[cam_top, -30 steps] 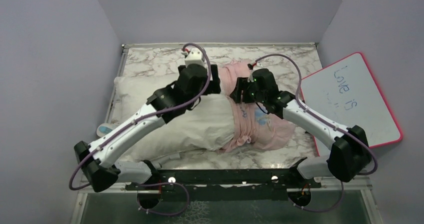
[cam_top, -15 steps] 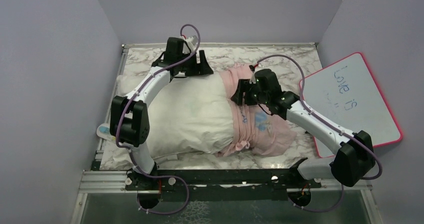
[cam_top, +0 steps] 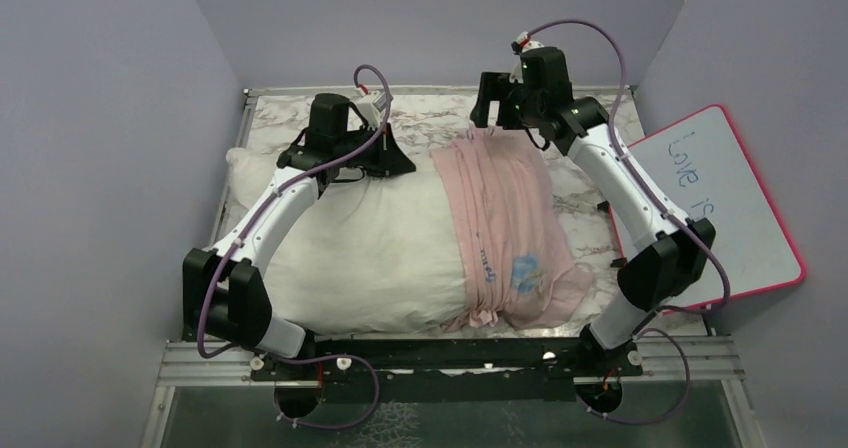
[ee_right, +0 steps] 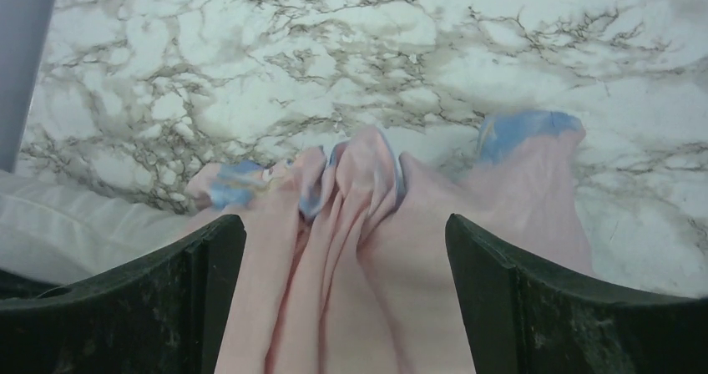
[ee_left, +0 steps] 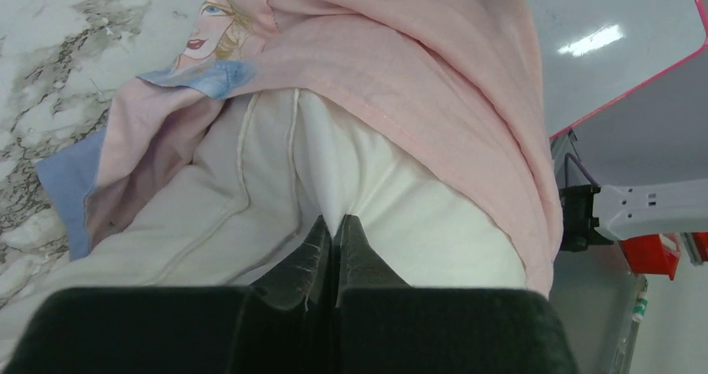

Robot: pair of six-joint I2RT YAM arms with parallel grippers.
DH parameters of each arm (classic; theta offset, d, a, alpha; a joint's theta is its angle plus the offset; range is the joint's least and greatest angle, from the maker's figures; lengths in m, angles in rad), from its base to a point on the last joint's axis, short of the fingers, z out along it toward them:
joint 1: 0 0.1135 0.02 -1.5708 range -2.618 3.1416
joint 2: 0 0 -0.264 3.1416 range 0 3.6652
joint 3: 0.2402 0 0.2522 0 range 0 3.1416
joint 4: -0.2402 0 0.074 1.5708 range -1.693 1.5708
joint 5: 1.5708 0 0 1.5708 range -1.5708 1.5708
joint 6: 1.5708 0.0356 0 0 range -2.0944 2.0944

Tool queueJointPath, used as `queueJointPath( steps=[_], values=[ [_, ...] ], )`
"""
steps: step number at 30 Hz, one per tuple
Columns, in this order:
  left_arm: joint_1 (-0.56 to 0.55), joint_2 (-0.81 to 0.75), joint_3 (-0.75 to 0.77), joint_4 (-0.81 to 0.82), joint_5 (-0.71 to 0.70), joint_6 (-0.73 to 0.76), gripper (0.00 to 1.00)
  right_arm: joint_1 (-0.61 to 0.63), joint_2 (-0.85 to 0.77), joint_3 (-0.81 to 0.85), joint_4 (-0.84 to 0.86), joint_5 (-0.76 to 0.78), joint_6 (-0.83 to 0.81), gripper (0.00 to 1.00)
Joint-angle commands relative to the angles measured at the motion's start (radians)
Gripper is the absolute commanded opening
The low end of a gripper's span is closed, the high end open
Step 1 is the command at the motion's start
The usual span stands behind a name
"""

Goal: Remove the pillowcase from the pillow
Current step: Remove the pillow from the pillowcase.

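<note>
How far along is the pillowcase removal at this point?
Done: over half of the pillow lies bare. In hand: the left gripper is shut, apparently pinching the pillow's white fabric near the pillowcase hem; the right gripper hangs open over the pillowcase's far edge. Left: the pillowcase wraps the pillow's right end.

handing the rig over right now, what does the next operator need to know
Left gripper: shut, apparently pinching the bare white pillow near its far edge.
Right gripper: open and empty, over the bunched far end of the pillowcase.
Done: the pillowcase is off most of the pillow and covers only its right-hand end.
Left: regrip the pillowcase with the right gripper, then probably draw it fully off while the left holds the pillow.
</note>
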Motion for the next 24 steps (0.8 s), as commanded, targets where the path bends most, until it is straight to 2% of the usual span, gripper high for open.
queueJointPath(
  steps=[1, 4, 6, 9, 11, 12, 13, 14, 16, 19, 22, 24],
  values=[
    [-0.003, -0.096, -0.056, -0.015, 0.002, 0.012, 0.0, -0.008, 0.154, 0.133, -0.165, -0.152, -0.08, 0.94],
    [-0.002, -0.129, -0.086, -0.013, -0.039, -0.001, 0.0, -0.007, 0.207, 0.128, -0.213, -0.253, -0.12, 0.91],
    [-0.002, -0.149, -0.102, 0.001, -0.051, -0.013, 0.0, -0.007, 0.209, 0.093, -0.199, -0.251, -0.133, 0.88],
    [-0.002, -0.163, -0.11, 0.017, -0.064, -0.026, 0.0, -0.007, 0.221, 0.088, -0.195, -0.135, -0.148, 0.68],
    [-0.002, -0.164, -0.105, 0.015, -0.066, -0.029, 0.0, -0.007, 0.231, 0.103, -0.198, 0.072, -0.145, 0.55],
    [-0.002, -0.168, -0.1, 0.007, -0.076, -0.023, 0.0, -0.008, 0.235, 0.114, -0.2, 0.151, -0.141, 0.52],
    [-0.002, -0.17, -0.09, -0.012, -0.1, -0.011, 0.0, -0.012, 0.239, 0.133, -0.209, 0.21, -0.14, 0.42],
    [-0.002, -0.171, -0.08, -0.029, -0.129, 0.001, 0.0, -0.023, 0.251, 0.158, -0.221, 0.25, -0.137, 0.27],
    [-0.002, -0.174, -0.064, -0.054, -0.176, 0.015, 0.0, -0.063, 0.261, 0.207, -0.252, 0.28, -0.109, 0.1],
    [-0.002, -0.176, -0.058, -0.059, -0.199, 0.008, 0.0, -0.14, 0.254, 0.208, -0.26, 0.255, -0.079, 0.02],
    [-0.001, -0.176, -0.063, -0.059, -0.201, -0.001, 0.0, -0.201, 0.238, 0.195, -0.267, 0.228, -0.046, 0.01],
    [-0.002, -0.178, -0.069, -0.052, -0.198, -0.004, 0.0, -0.214, 0.223, 0.206, -0.258, 0.158, -0.035, 0.01]
  ],
)
